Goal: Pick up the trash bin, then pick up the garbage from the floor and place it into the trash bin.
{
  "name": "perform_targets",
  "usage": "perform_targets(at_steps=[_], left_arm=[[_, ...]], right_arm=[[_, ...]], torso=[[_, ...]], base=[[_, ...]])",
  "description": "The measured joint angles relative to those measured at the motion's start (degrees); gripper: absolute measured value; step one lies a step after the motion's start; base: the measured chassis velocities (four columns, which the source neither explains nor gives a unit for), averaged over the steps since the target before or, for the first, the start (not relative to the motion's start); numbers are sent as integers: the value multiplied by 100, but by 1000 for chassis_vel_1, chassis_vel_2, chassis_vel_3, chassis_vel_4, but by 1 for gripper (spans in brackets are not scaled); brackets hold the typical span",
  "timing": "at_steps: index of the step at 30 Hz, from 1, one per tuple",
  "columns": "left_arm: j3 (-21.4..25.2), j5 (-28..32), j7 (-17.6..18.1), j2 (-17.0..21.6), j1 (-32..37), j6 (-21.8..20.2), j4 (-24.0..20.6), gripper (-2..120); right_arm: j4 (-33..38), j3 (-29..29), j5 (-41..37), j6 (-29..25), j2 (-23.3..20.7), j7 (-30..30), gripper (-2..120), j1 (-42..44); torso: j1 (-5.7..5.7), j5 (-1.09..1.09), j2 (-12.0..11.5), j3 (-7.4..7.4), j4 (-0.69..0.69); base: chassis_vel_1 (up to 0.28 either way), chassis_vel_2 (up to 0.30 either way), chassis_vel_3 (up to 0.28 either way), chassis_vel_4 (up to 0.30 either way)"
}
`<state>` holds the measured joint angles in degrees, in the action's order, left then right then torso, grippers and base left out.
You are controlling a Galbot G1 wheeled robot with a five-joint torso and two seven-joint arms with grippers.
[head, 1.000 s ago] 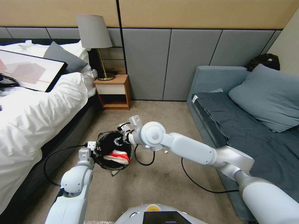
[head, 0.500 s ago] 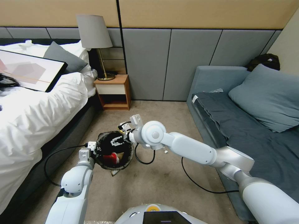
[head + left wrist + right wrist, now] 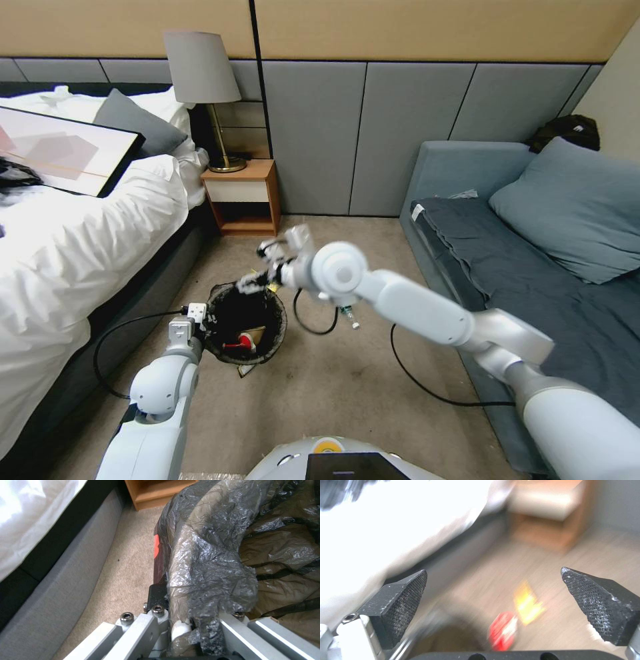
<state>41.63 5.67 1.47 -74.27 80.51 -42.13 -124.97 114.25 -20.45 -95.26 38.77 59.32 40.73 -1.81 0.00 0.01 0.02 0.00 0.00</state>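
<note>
Your left gripper [image 3: 186, 627]: fingers clamp the trash bin [image 3: 245, 323] rim, steadying it; right gripper [image 3: 493, 605]: fingers spread, empty.

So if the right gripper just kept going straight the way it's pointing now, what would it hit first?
Probably the bed; the open right gripper aims there, though blur leaves depth unclear.

No legible text anywhere.

Right hand [image 3: 248, 285] lifted off trash bin [image 3: 245, 324], empty.
</note>
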Motion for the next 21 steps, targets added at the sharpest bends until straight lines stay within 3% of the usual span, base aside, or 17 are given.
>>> perform_targets(at_steps=[2, 5, 10, 16, 17, 18, 21], left_arm=[[5, 0, -3, 15, 9, 0, -33, 1], [33, 12, -11, 32, 52, 0, -128, 1], [69, 50, -9, 56, 111, 0, -222, 1], [107, 129, 9, 82, 141, 0, -353, 1], [106, 138, 16, 81, 143, 0, -367, 1], [106, 138, 16, 81, 143, 0, -367, 1], [131, 175, 39, 95, 158, 0, -373, 1]], right_arm=[[26, 177, 339, -64, -197, -93, 100, 2], [165, 621, 1602, -266, -674, -587, 100, 430], [320, 1335, 2565, -628, -1102, -1012, 100, 1287], [413, 3030, 4409, -1267, -1468, -1589, 100, 3561], [383, 3570, 4865, -1418, -1409, -1807, 100, 4200], [383, 3570, 4865, -1418, -1409, -1807, 100, 4200], [276, 4680, 5802, -1755, -1051, -2144, 100, 5799]], torso=[[0, 0, 0, 0, -1], [0, 2, 0, 0, 0], [0, 2, 0, 0, 0], [0, 3, 0, 0, -2], [0, 0, 0, -1, 0], [0, 0, 0, -1, 0], [0, 3, 0, -1, -1]], base=[[0, 0, 0, 0], [0, 0, 0, 0], [0, 0, 0, 0], [0, 0, 0, 0], [0, 0, 0, 0], [0, 0, 0, 0], [0, 0, 0, 0]])
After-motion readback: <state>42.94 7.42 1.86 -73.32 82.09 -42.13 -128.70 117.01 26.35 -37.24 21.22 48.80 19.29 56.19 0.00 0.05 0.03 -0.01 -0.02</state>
